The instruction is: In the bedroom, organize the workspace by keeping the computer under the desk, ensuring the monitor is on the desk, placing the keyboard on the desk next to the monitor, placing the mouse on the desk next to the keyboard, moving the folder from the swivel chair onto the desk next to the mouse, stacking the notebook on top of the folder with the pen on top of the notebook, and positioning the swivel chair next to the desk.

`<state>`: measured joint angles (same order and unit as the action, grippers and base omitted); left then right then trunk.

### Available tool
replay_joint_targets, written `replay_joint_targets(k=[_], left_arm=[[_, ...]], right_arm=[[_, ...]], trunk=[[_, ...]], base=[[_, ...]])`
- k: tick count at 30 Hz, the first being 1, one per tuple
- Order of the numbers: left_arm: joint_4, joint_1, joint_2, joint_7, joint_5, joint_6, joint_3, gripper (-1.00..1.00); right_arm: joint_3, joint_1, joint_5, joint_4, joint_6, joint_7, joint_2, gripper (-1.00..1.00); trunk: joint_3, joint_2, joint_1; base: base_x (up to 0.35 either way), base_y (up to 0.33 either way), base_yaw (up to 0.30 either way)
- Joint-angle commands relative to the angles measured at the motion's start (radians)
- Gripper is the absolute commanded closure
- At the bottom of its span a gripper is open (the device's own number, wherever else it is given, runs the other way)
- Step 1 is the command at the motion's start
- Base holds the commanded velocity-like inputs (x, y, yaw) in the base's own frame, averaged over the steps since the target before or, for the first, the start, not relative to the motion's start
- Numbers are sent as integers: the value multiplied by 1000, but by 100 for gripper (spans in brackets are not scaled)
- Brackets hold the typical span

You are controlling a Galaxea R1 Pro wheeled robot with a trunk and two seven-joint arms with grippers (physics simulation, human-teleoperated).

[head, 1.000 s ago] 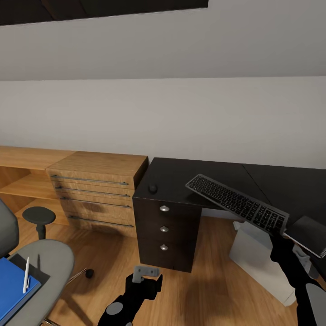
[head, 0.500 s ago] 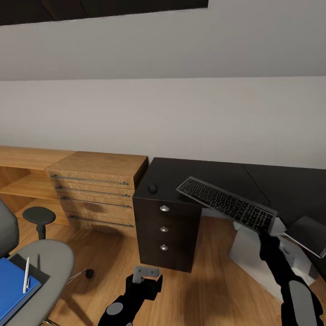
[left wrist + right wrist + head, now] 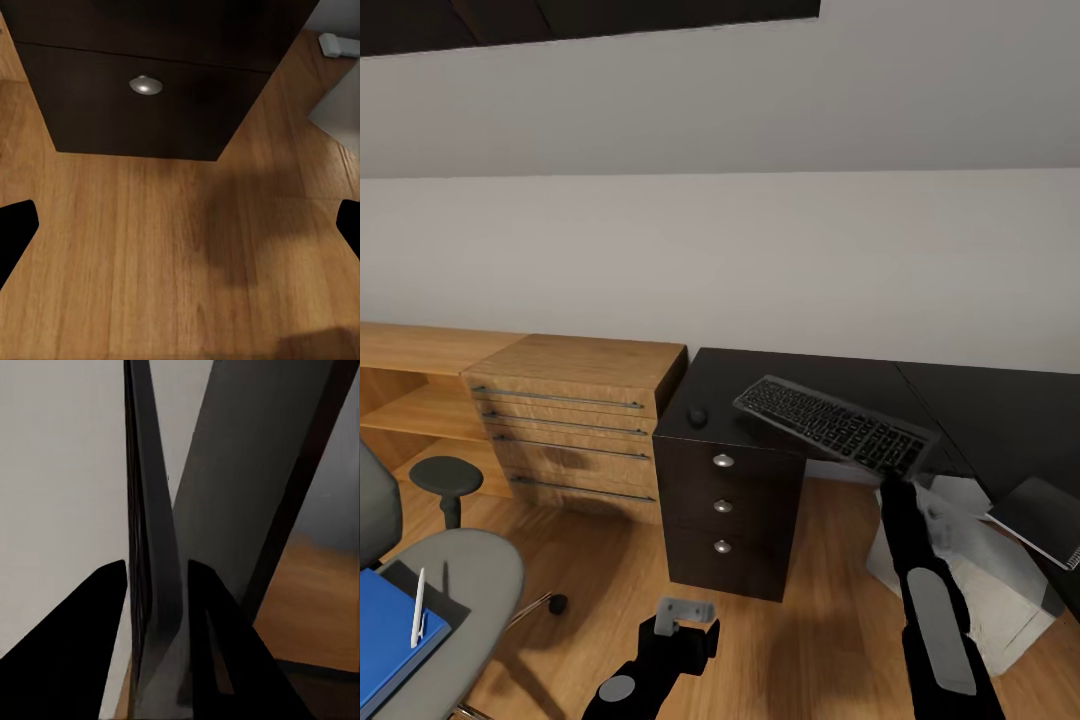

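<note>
The slim black keyboard [image 3: 830, 425] hangs tilted over the front edge of the black desk [image 3: 760, 380], with my right gripper [image 3: 905, 482] shut on its near right end. In the right wrist view the keyboard [image 3: 150, 577] runs edge-on between the two fingers [image 3: 82, 652]. The small dark mouse [image 3: 698, 416] lies on the desk's left corner. At the lower left, the grey swivel chair [image 3: 470, 580] carries the blue folder [image 3: 382, 640], with the whitish pen [image 3: 418, 607] on it. My left gripper [image 3: 685, 612] hangs open and holds nothing above the floor.
A black three-drawer pedestal [image 3: 722, 505] stands under the desk's left end, seen close in the left wrist view [image 3: 146, 85]. A light wooden drawer unit [image 3: 575, 420] adjoins it. A light grey box [image 3: 1000, 585] stands under the desk behind my right arm. A dark slab [image 3: 1045, 520] lies at far right.
My right arm has swung left and carried the keyboard leftward over the desk's front edge. The left gripper has sunk slightly.
</note>
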<state>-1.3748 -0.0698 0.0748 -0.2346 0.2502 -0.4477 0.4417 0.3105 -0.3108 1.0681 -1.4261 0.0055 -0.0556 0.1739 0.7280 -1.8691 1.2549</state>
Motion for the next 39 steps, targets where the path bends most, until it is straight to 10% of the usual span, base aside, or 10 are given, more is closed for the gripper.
replay_joint_targets(k=[1, 11, 19, 39], left_arm=[[-2, -1, 0, -9, 11, -3, 2, -100], [-1, -1, 0, -9, 12, 0, 3, -100], [0, -1, 0, -9, 12, 0, 2, -100], [-1, -1, 0, -12, 11, -1, 47, -100]], right_arm=[[-49, -1, 17, -5, -80, -35, 1, 100], [-355, -2, 134, 37, -796, -235, 1, 100], [-440, -1, 140, 81, -865, -240, 1, 100], [-439, 2, 139, 87, -871, -240, -13, 100]], trunk=[[1, 0, 0], [1, 0, 0], [1, 0, 0], [7, 0, 0]], base=[[0, 0, 0], [0, 0, 0], [0, 0, 0], [-144, 163, -35]])
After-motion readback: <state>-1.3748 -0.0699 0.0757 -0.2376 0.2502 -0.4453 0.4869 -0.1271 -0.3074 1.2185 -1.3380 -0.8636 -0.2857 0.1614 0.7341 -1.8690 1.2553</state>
